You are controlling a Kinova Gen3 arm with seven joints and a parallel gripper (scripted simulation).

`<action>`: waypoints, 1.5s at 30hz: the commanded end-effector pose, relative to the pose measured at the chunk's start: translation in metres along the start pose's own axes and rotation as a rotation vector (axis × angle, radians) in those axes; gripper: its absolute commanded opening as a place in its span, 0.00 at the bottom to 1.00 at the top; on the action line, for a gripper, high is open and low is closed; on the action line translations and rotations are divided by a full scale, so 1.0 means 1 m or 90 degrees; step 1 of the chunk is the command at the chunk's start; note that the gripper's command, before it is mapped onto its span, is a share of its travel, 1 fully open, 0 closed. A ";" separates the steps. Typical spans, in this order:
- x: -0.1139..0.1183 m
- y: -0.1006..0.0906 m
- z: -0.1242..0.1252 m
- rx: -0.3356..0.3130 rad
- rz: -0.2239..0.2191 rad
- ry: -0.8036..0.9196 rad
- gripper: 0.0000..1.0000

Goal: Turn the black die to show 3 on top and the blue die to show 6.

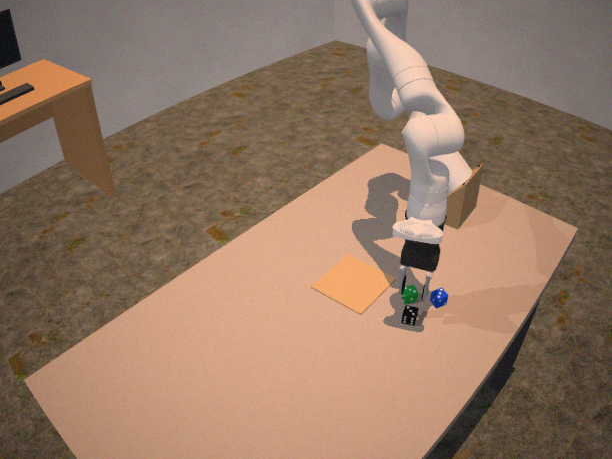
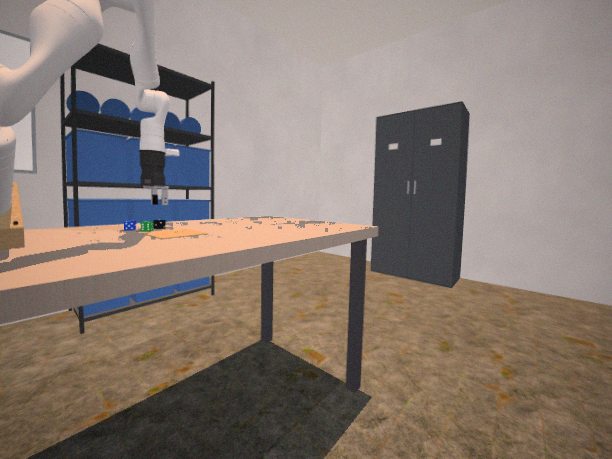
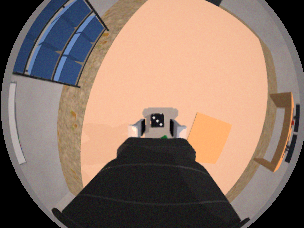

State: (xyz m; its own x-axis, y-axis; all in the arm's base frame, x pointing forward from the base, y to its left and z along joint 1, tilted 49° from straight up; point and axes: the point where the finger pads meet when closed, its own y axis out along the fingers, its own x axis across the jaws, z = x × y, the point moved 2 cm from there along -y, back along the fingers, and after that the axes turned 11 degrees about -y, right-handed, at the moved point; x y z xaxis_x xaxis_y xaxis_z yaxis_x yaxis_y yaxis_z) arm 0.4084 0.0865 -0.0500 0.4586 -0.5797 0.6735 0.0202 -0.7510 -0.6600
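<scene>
With the jaws wide and empty above the black die (image 1: 409, 315), descending could nudge the adjacent green die (image 1: 409, 293).

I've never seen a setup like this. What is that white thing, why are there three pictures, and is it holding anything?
The white thing is a robot arm standing on a table. At its end is a two-finger tool for gripping. One picture looks down from above, one looks from the side across the room, and the round one comes from a camera on the arm's wrist, looking down past the tool. On the table lie an orange mat and three dice beside it, none on the mat: green, blue and black. The tool hangs open above the black die and holds nothing.
</scene>
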 end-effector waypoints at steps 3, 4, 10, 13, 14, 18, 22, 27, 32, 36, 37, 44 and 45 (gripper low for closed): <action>0.000 0.004 0.000 -0.001 0.000 0.000 0.87; 0.000 0.004 0.000 -0.001 0.000 0.000 0.87; 0.000 0.011 0.000 -0.001 0.000 0.000 0.87; 0.000 0.016 0.000 -0.001 0.000 0.000 0.87; 0.000 0.018 0.000 -0.001 0.000 0.000 0.87; 0.000 0.024 -0.001 -0.001 0.000 0.000 0.87; -0.001 0.027 -0.001 -0.001 0.000 0.000 0.87; -0.001 0.034 -0.001 -0.001 0.000 0.000 0.87; -0.001 0.040 -0.001 -0.001 0.000 0.000 0.87; -0.001 0.043 -0.001 -0.001 0.000 0.000 0.87; -0.001 0.043 -0.001 -0.001 0.000 0.000 0.87; -0.001 0.046 -0.001 -0.001 0.000 0.000 0.87; -0.001 0.046 -0.001 -0.001 0.000 0.000 0.87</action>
State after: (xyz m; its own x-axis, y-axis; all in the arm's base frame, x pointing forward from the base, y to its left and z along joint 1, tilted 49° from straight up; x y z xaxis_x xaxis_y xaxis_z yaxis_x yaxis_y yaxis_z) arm 0.4081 0.0520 -0.0807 0.4585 -0.5793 0.6739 0.0188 -0.7518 -0.6591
